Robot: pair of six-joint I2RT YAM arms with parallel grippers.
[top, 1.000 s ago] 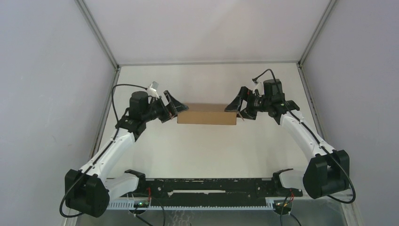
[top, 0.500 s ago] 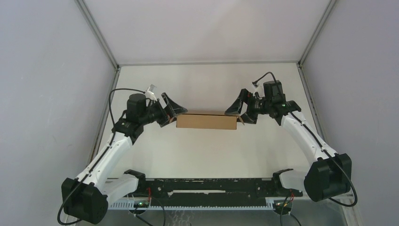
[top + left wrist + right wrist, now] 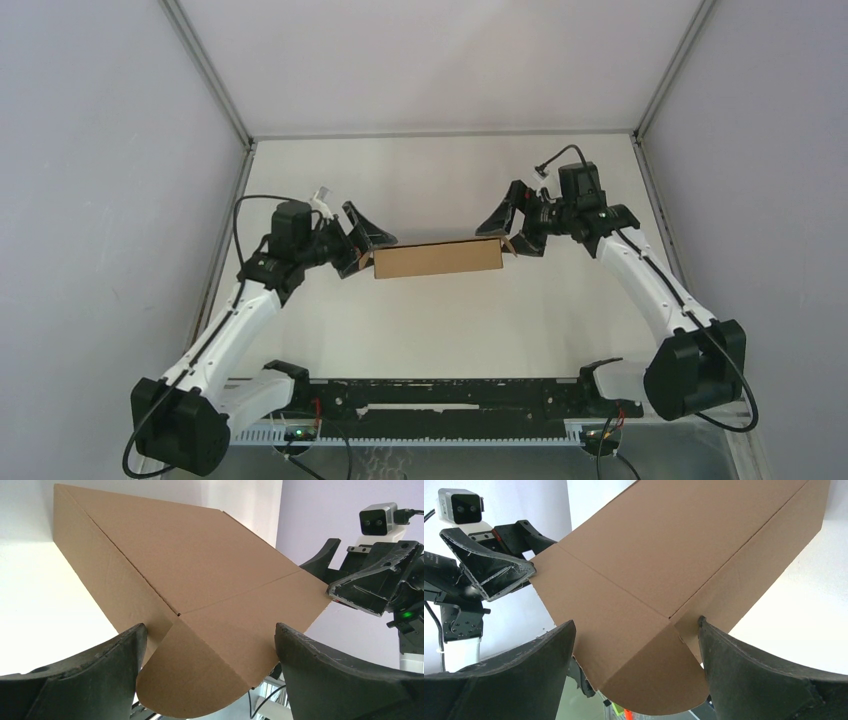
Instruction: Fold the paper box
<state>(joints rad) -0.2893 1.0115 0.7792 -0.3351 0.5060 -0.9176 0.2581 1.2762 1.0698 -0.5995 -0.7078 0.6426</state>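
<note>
Since the paper box is held up over the middle of the table with its long axis running left to right, each short end is faced by one gripper. The left gripper and right gripper are spread wide around those ends, equally near, holding the box between them.

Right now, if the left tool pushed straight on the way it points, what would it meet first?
The paper box. The left tool stands open with the box's rounded end flap between its fingers, so any advance would likely press into that end. Depth to the palm is unclear.
</note>
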